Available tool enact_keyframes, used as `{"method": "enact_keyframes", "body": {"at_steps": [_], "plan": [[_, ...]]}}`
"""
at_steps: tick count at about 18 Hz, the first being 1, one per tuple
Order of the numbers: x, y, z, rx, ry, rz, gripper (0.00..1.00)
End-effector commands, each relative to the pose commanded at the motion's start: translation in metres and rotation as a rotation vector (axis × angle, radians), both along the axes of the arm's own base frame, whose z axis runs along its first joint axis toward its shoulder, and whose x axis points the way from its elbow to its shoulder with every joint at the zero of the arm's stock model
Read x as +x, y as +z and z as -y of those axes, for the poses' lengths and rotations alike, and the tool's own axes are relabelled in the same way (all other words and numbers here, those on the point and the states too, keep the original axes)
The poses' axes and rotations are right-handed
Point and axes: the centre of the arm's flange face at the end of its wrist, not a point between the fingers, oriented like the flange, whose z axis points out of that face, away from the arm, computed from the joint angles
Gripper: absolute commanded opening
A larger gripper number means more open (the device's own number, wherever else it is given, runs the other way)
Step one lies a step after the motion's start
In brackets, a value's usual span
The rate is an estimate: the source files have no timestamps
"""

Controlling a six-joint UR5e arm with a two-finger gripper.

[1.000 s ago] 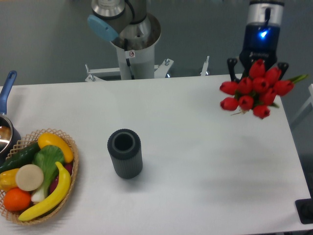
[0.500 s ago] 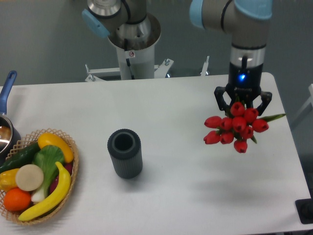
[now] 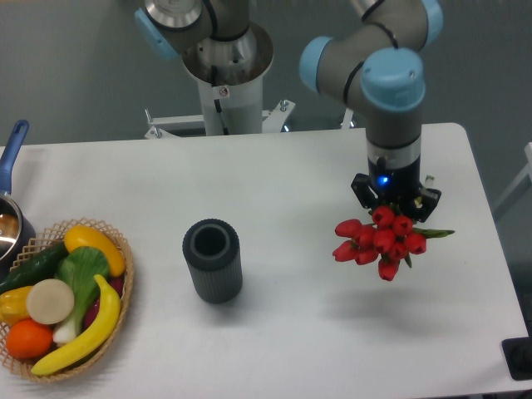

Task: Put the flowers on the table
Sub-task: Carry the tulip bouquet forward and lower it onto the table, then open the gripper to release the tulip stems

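one bunch, the flowers, hangs clamped beneath the gripper

The claw is mostly in view above the flowers, but its finger spacing cannot be told. The flowers' stems and band are hidden. At nine o'clock, a pot is cut off by the edge; the bench runs off at six o'clock.

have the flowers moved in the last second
Yes. The flowers, held in the claw, have shifted left and toward the near edge, closer to the dark cylinder, which stayed put.
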Motion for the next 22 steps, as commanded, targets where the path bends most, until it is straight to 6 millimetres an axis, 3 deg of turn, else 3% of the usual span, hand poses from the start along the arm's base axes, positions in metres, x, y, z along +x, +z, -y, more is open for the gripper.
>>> {"method": "enact_keyframes", "body": {"at_steps": [5,11,13,14,15,18,22], "plan": [[-0.006,-0.034,-0.008,-0.027,-0.006,0.044,0.49],[-0.008,-0.054,-0.015,-0.077,-0.013,0.052,0.49],[-0.008,-0.051,-0.015,-0.072,-0.014,0.049,0.52],[-0.006,-0.05,-0.015,-0.068,-0.016,0.047,0.72],[-0.008,-0.047,-0.013,-0.069,-0.03,0.038,1.0],[-0.01,-0.035,-0.01,-0.055,-0.059,0.023,1.0],[-0.022,0.01,0.003,0.02,-0.039,-0.027,1.0]]}}
